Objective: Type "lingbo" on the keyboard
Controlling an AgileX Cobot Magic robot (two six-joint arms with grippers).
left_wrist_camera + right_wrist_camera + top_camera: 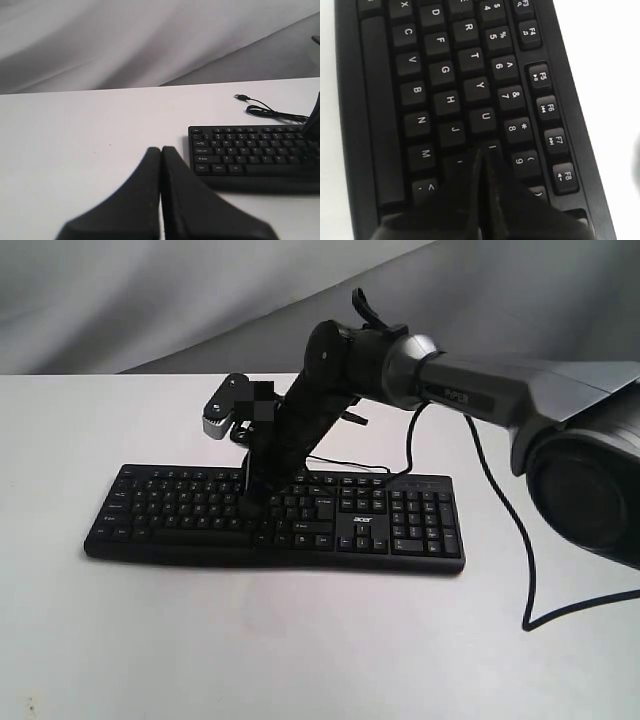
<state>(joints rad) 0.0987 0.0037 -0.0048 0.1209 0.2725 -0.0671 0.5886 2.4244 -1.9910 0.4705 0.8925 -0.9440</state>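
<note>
The black keyboard [400,525] with number pad lies across the middle of the white table [300,660]. My right gripper [253,502] reaches over from the right and stands steeply on the letter block, jaws shut and empty. In the right wrist view its tips [483,151] rest at the edge of the I key [493,146], beside the K key [459,162], on the keyboard [435,75]. My left gripper [161,150] is shut with nothing in it, well above bare table just off the Ctrl corner of the keyboard [250,150]. It does not show in the exterior view.
The keyboard's thin cable [277,114] trails behind it to a loose USB plug [241,97]. A thicker black arm cable [505,505] hangs to the table right of the number pad. Grey cloth [150,300] backs the table.
</note>
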